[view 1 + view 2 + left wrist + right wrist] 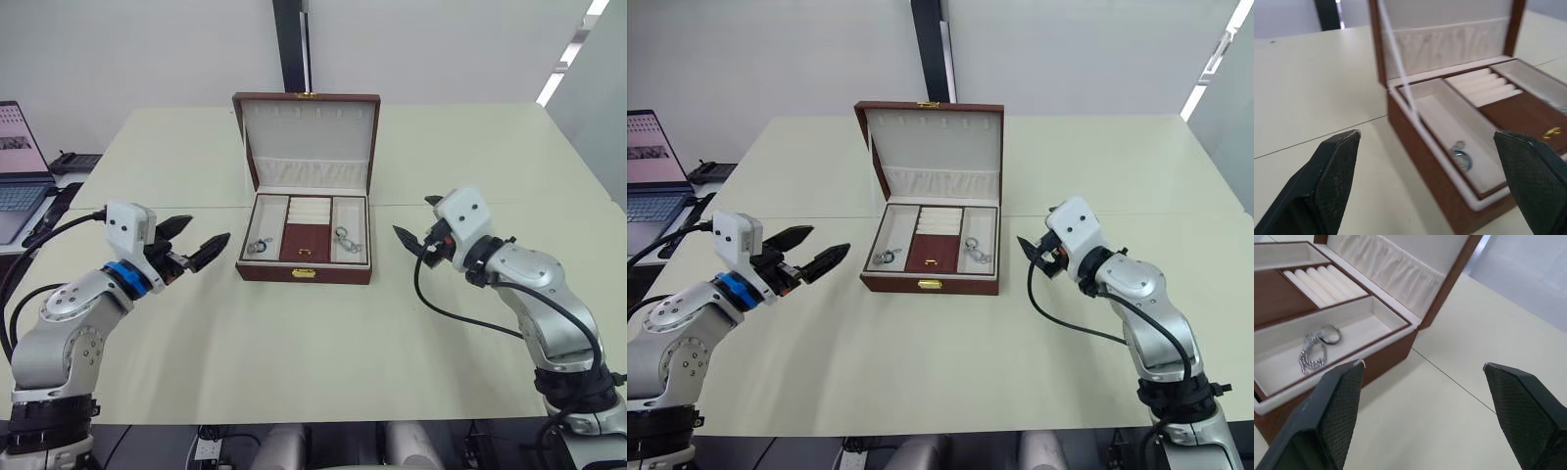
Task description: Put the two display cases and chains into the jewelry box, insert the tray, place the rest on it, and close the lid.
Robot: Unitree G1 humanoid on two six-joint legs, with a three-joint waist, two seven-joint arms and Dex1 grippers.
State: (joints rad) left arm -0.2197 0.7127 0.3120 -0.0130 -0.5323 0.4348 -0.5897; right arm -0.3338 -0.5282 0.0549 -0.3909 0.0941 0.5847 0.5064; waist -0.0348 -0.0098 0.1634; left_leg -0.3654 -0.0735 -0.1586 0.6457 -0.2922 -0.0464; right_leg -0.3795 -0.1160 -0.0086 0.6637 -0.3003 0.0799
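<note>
On the pale table the jewelry box stands in the middle with its lid upright at 12 o'clock and no writing readable on it, the tray sits inside with one silver trinket in its 9 o'clock compartment and another trinket in its 3 o'clock compartment, while the left gripper at 9 o'clock and the right gripper at 3 o'clock both hang wide open and hold nothing.

Bright, even overhead light; left wrist view blurred.

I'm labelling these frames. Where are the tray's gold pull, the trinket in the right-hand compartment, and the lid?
gold pull point(305, 253): left eye view, its middle.
trinket point(1316, 348): right wrist view, its chain.
lid point(309, 132): left eye view, cream lining.
</note>
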